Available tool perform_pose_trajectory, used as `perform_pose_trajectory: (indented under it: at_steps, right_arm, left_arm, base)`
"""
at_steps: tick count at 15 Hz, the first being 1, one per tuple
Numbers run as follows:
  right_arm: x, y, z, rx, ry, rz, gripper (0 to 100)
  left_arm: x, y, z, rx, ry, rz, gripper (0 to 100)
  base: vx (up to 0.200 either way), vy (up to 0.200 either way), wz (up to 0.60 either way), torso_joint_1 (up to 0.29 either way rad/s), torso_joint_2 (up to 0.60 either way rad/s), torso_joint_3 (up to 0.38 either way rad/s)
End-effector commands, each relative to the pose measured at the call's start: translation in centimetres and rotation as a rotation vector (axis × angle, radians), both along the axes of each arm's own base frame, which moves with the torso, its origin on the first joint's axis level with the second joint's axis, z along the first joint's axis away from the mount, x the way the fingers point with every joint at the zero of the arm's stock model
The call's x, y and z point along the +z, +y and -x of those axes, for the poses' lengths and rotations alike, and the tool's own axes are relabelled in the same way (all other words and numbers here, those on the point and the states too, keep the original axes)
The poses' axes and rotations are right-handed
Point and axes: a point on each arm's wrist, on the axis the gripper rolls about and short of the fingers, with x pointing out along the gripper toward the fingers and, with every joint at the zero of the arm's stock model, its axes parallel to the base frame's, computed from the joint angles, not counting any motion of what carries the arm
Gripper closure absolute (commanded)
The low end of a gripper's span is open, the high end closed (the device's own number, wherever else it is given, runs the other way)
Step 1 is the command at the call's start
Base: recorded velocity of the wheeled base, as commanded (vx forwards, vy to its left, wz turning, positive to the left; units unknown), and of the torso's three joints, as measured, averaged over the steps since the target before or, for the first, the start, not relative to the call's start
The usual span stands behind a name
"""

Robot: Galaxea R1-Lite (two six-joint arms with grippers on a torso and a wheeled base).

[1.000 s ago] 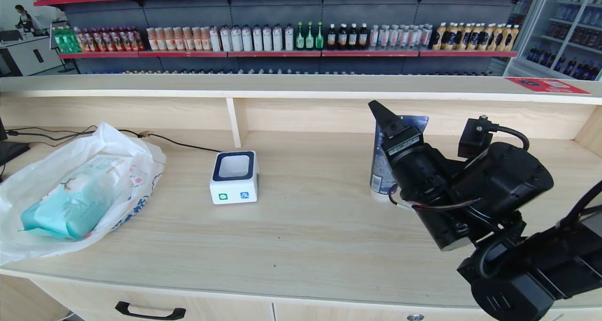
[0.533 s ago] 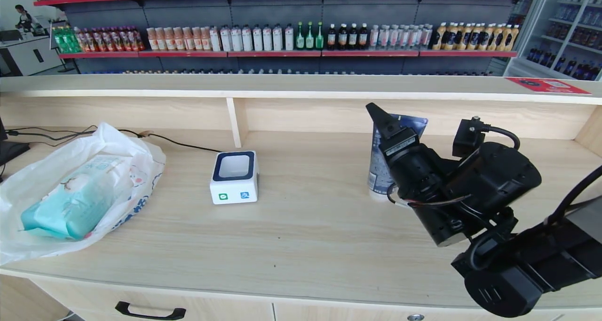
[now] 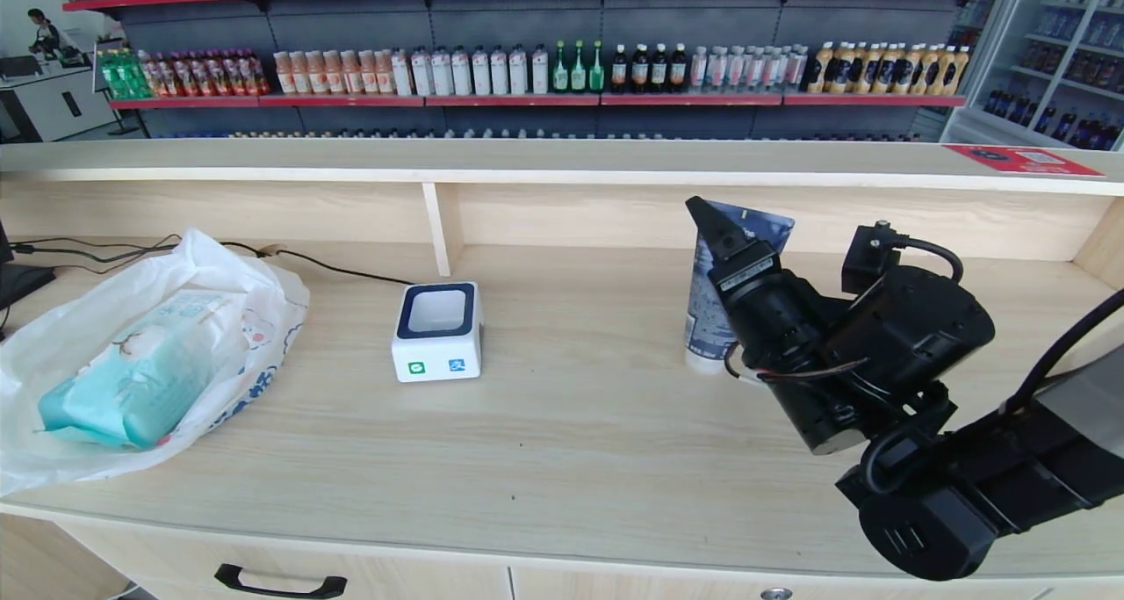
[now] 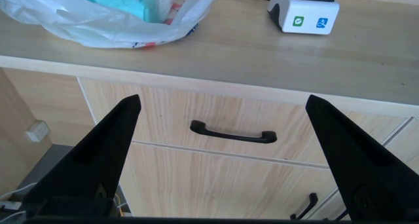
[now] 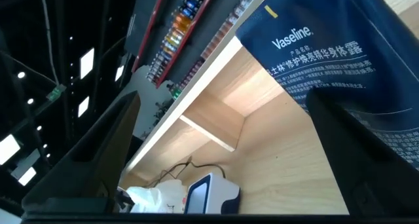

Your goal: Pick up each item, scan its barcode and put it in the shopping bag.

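Note lotion tube point(image 3: 702, 310) standing cap-down on the surface point(image 3: 571, 424), right of centre in the head view, near the back wall point(image 3: 597, 218); judge the upright stance as leaving its flat sides open to a sideways grasp. Find right pincer point(image 5: 222, 106) released, fingers spread wide, one finger point(image 3: 716, 227) crossing in front of the tube's upper part, the other hidden behind it; cannot tell whether touching or just apart. Judge the step in hand as closing on the tube, ahead of a carry to the scanner point(image 3: 436, 330), sitting left of centre with window up, well apart from the tube. See shopping bag point(image 3: 35, 354) lying slack at the left edge, a teal tissue pack point(image 3: 132, 372) already inside. Find left pincer point(image 4: 224, 103) released too, hanging low before the drawer front point(image 4: 163, 119) and its black handle point(image 4: 232, 132), under the surface edge. See cable point(image 3: 342, 272) running behind the scanner toward the upper left, off the likely path. Watch for the tall tube tipping under a one-sided push.
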Motion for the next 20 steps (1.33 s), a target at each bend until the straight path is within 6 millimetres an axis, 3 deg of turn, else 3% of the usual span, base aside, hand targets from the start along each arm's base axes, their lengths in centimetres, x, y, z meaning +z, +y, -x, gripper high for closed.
perform_pose_trajectory:
  at_steps: [1, 7, 10, 13, 14, 15, 18, 20]
  right_arm:
    - [0.1, 0.9, 0.7, 0.032, -0.003, -0.002, 0]
    - [-0.2, 1.3, 1.6, 0.056, 0.012, 0.009, 0]
    - [1.0, 0.4, 4.4, 0.079, 0.001, 0.017, 0]
    - [2.1, -2.2, 7.9, 0.075, -0.022, 0.061, 0]
    - [2.3, -2.4, 8.1, 0.074, -0.028, 0.06, 0]
    - [2.6, -4.0, 10.1, 0.092, -0.043, 0.09, 0]
    - [1.1, -6.6, 13.5, 0.212, -0.058, 0.231, 0]
    - [0.5, -7.9, 13.8, 0.234, -0.102, 0.352, 0]
  left_arm:
    - [0.0, 0.0, 0.0, 0.001, -0.001, 0.0, 0]
    - [0.0, 0.0, 0.0, 0.001, -0.001, 0.0, 0]
    - [0.0, 0.0, 0.0, 0.001, -0.001, 0.0, 0]
    - [0.0, 0.0, 0.0, 0.001, -0.001, 0.0, 0]
    - [0.0, 0.0, 0.0, 0.001, -0.001, 0.0, 0]
    - [0.0, 0.0, 0.0, 0.001, -0.001, 0.0, 0]
    - [0.0, 0.0, 0.0, 0.001, -0.001, 0.0, 0]
    - [0.0, 0.0, 0.0, 0.001, -0.001, 0.0, 0]
  base:
    - [0.0, 0.0, 0.0, 0.0, 0.0, 0.0]
    - [0.0, 0.0, 0.0, 0.0, 0.0, 0.0]
    - [0.0, 0.0, 0.0, 0.0, 0.0, 0.0]
    - [0.0, 0.0, 0.0, 0.0, 0.0, 0.0]
    - [0.0, 0.0, 0.0, 0.0, 0.0, 0.0]
    - [0.0, 0.0, 0.0, 0.0, 0.0, 0.0]
    - [0.0, 0.0, 0.0, 0.0, 0.0, 0.0]
    - [0.0, 0.0, 0.0, 0.0, 0.0, 0.0]
